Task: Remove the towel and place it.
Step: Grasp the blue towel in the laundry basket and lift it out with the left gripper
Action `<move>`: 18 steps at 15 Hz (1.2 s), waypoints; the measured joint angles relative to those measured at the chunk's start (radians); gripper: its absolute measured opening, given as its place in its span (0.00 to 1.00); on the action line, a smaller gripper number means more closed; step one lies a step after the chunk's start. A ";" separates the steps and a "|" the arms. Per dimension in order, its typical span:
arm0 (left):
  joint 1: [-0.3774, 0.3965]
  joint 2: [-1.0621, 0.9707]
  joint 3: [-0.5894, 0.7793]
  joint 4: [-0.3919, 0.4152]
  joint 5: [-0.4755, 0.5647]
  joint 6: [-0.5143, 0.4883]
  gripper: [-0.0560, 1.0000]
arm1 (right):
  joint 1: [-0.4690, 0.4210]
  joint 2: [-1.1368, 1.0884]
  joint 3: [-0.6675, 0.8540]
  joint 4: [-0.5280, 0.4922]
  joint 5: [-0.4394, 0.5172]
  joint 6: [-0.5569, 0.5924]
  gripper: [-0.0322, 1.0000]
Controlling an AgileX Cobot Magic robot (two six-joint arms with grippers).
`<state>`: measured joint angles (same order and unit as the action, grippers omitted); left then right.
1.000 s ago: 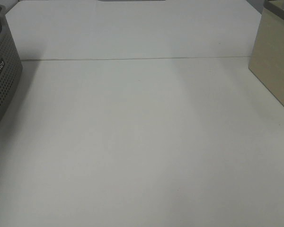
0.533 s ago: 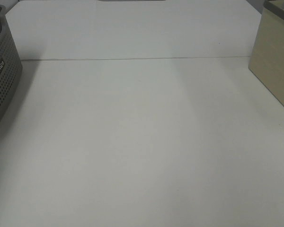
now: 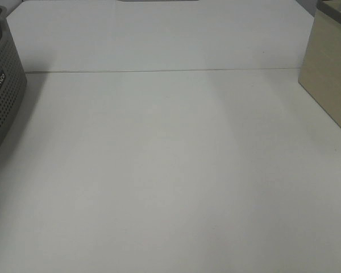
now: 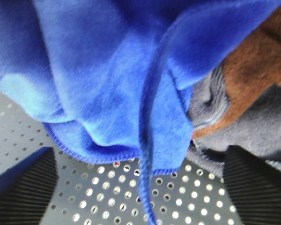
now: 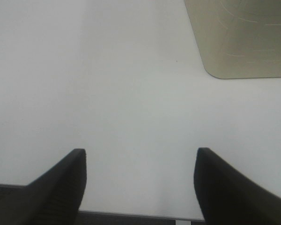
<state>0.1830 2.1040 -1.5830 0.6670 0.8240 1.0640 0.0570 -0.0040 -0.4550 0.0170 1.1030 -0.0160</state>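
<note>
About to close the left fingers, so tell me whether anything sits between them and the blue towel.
Nothing visible does. The towel lies directly ahead of the open left gripper, over the perforated basket. A brown cloth and a grey cloth lie beside it, not in front.

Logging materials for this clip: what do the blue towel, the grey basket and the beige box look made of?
Towel: plush, microfibre-like cloth, judging by its fuzzy nap, soft folds and stitched hem. Grey basket: probably moulded plastic, matte, with regular rows of small holes. Beige box: smooth matte panels; wood laminate or plastic, the look leaves it open.
</note>
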 joint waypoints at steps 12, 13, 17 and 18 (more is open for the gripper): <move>0.000 0.033 -0.003 -0.012 0.028 -0.042 0.05 | 0.000 0.000 0.000 0.000 0.000 0.000 0.67; 0.000 0.033 -0.003 -0.012 0.029 -0.054 0.05 | 0.000 0.000 0.000 0.000 0.000 0.000 0.67; -0.002 0.028 -0.003 -0.012 0.029 -0.142 0.05 | 0.000 0.000 0.000 0.000 0.000 0.000 0.67; -0.003 0.022 -0.003 -0.012 0.029 -0.152 0.05 | 0.000 0.000 0.000 0.000 0.000 0.000 0.67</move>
<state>0.1800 2.1260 -1.5860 0.6550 0.8530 0.9120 0.0570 -0.0040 -0.4550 0.0170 1.1030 -0.0160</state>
